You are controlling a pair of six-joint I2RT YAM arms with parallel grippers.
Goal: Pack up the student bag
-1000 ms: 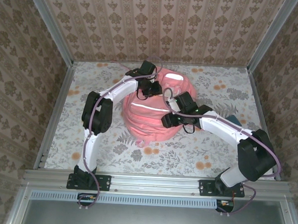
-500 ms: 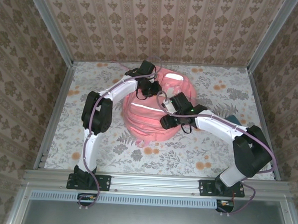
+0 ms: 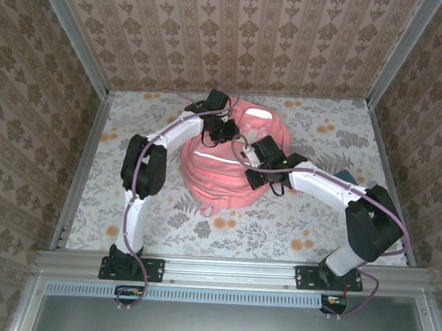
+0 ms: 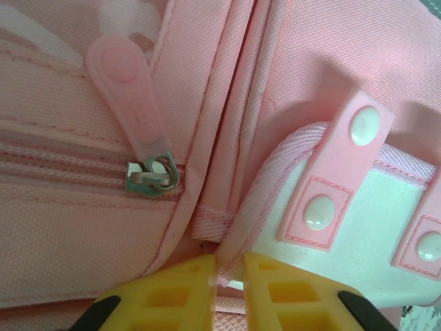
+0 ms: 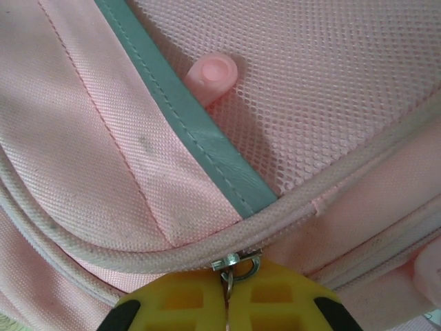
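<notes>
At the near edge, a metal rail (image 3: 230, 268) carries both arm bases, and the flower-patterned worktop (image 3: 292, 228) stretches beyond it. The right arm (image 3: 331, 187) reaches in from the right and crosses the bag's near right flank; behind its forearm a small teal item (image 3: 346, 174) lies partly hidden near the worktop's right side. The right jaws are pressed together, pinching the metal zip ring (image 5: 238, 264) on a piped seam, with a grey-green trim strip (image 5: 186, 124), a round pink stud (image 5: 213, 74) and pink mesh just past it. The pink bag (image 3: 220, 173) sits mid-worktop, a little toward the far side, its white stripe (image 3: 218, 156) facing up. Beyond, the left arm (image 3: 171, 133) arches over from the left, and its wrist covers the bag's far left top. The left jaws stand almost together, pinching the bag's piped fabric edge; beside that edge are a pink rubber zip pull (image 4: 127, 89) on a closed zip and a white patch (image 4: 344, 255) crossed by studded pink tabs (image 4: 344, 172). Patterned wallpaper (image 3: 242, 40) closes off the back and both sides.
</notes>
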